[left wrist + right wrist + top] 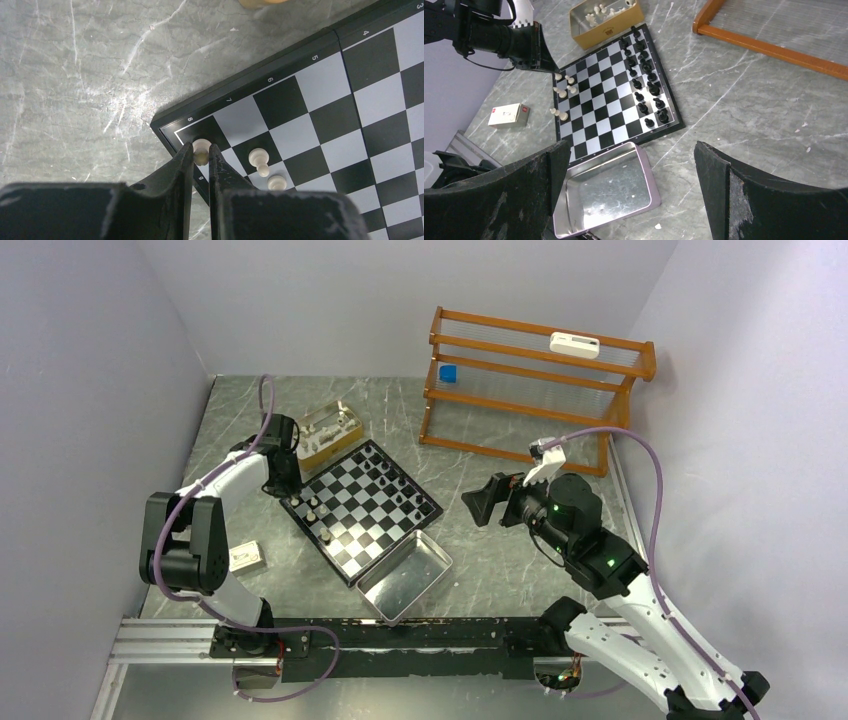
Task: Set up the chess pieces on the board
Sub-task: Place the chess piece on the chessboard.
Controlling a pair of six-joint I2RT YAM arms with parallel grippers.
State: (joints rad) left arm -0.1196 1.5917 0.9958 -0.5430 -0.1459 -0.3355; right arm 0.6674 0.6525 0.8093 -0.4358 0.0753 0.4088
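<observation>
The board lies at the table's middle, turned diagonally. Several black chess pieces stand in rows along its right side. A few cream chess pieces stand near its left side. My left gripper is shut on a cream piece over the corner square of the board. Two more cream pieces stand just right of it. My right gripper is open and holds nothing, hovering right of the board; in the top view this right gripper faces the board.
A gold-coloured box with cream pieces stands behind the board. A shiny metal tray lies at the board's near corner. A wooden rack stands at the back right. A small card box lies by the left arm.
</observation>
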